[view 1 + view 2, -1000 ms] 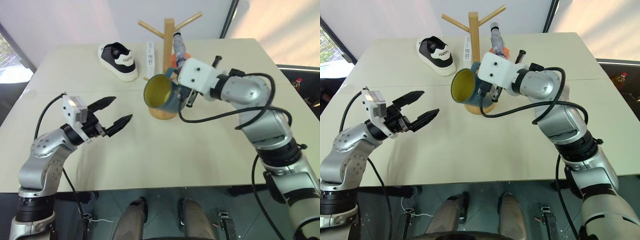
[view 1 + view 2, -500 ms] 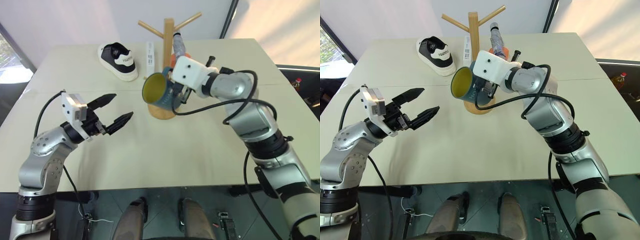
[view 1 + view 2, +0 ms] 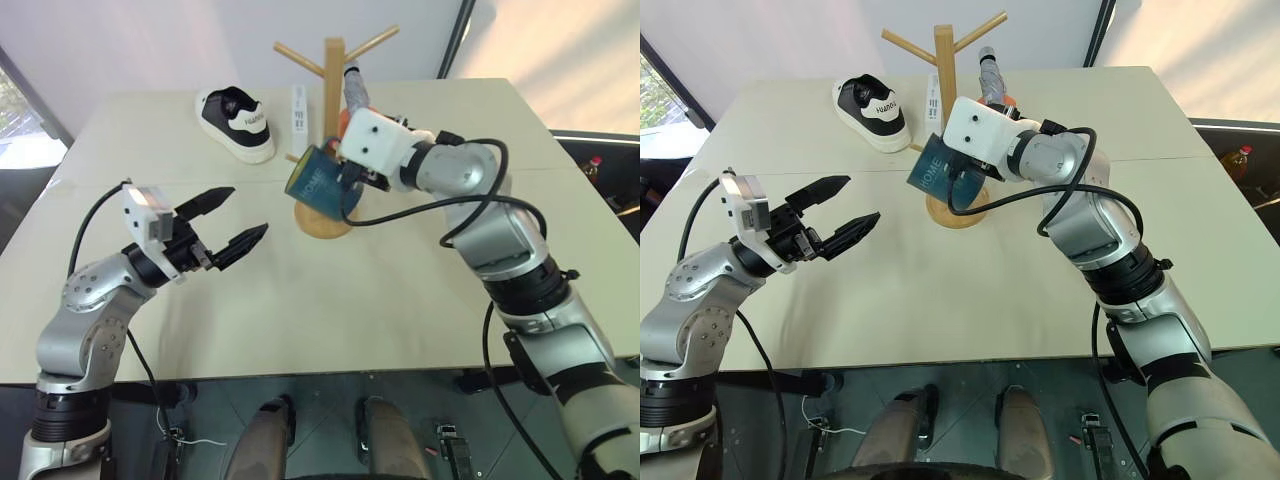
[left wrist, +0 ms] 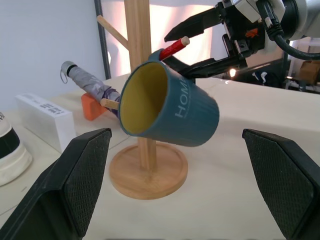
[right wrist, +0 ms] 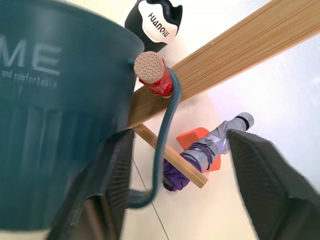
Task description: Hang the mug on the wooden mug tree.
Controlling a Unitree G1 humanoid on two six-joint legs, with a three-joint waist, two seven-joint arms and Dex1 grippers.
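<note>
Now right claw (image 4: 200, 42) spread beside pegged mug (image 4: 170, 105), left claw (image 3: 228, 222) wide, hovering.

left hand (image 3: 230, 222) open, right hand (image 4: 200, 47) open

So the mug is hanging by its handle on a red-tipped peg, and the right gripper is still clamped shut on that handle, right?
Not quite. The mug does hang by its handle on the red-tipped peg of the wooden mug tree, but the right gripper is open, its fingers apart on either side of the handle. The left wrist view shows it.
</note>
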